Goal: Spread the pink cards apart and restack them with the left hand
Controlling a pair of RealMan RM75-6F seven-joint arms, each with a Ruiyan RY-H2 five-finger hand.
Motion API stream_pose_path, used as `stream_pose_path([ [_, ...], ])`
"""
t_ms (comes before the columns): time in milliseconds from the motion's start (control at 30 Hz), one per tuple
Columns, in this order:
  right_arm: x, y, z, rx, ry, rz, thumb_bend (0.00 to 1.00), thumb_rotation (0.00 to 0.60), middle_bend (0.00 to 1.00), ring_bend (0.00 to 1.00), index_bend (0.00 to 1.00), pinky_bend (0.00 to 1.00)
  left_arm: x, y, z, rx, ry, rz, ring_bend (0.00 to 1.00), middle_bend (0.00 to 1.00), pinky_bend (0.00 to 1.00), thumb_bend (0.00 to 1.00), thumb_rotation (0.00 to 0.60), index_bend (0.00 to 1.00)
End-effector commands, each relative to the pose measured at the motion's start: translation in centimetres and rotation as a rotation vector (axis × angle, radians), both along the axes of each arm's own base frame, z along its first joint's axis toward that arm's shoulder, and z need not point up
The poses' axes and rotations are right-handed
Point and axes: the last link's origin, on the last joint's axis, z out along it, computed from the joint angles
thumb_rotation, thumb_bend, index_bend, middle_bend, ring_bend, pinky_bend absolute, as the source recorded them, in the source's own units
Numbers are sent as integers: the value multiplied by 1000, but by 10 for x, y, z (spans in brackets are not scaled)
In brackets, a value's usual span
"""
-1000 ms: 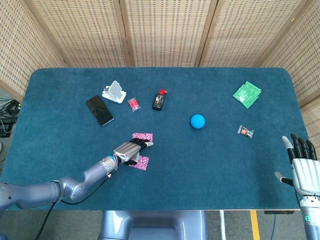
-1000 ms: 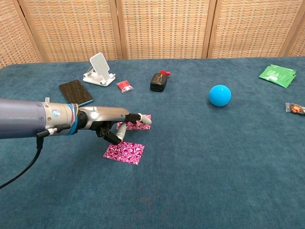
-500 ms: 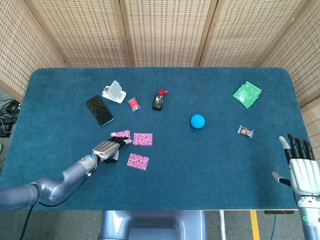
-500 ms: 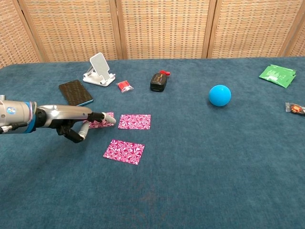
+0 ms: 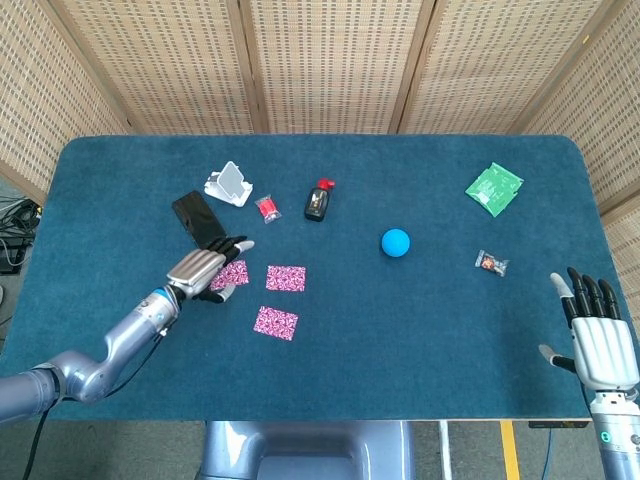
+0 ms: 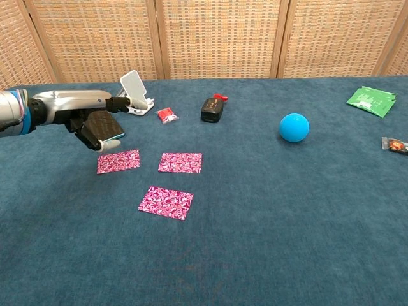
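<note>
Three pink patterned cards lie apart and flat on the blue table. The left card (image 6: 118, 161) is beside the middle card (image 6: 180, 162), and the third card (image 6: 166, 202) is nearer to me. In the head view the left card (image 5: 235, 272) is partly covered by my left hand (image 5: 200, 268), with the middle card (image 5: 286, 278) and the near card (image 5: 275, 323) in plain sight. In the chest view my left hand (image 6: 95, 121) hovers palm down above and behind the left card, holding nothing. My right hand (image 5: 598, 335) is open, fingers spread, at the table's near right edge.
A black phone (image 5: 200, 220) and a white phone stand (image 5: 230, 184) lie just behind my left hand. Further right are a small red packet (image 5: 267, 208), a black object with a red cap (image 5: 318, 201), a blue ball (image 5: 395, 242), a candy (image 5: 491, 263) and a green packet (image 5: 494, 189).
My left hand dragged one card leftward off the middle card, then lifted off it and pulled back toward the phone. The right hand drifted slightly left.
</note>
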Motion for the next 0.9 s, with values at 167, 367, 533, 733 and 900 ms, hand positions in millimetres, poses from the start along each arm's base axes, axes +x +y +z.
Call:
stream_pose_path([
  [167, -2, -2, 2, -9, 0, -9, 0, 600, 0, 0, 0, 0, 45, 27, -39, 43, 46, -29, 0, 0, 0, 45, 600, 325],
  [367, -7, -4, 4, -13, -2, -28, 0, 600, 0, 0, 0, 0, 63, 32, -67, 41, 91, -4, 0, 0, 0, 90, 600, 354],
  [533, -12, -6, 7, -19, -7, -43, 0, 600, 0, 0, 0, 0, 65, 39, -81, 40, 136, 32, 0, 0, 0, 128, 600, 354],
  [733, -13, -7, 8, -21, -13, -48, 0, 600, 0, 0, 0, 0, 71, 42, -91, 36, 171, 32, 0, 0, 0, 163, 600, 352],
  [900, -14, -8, 7, -17, -14, -54, 0, 600, 0, 0, 0, 0, 71, 42, -96, 27, 191, 31, 0, 0, 0, 163, 600, 349],
])
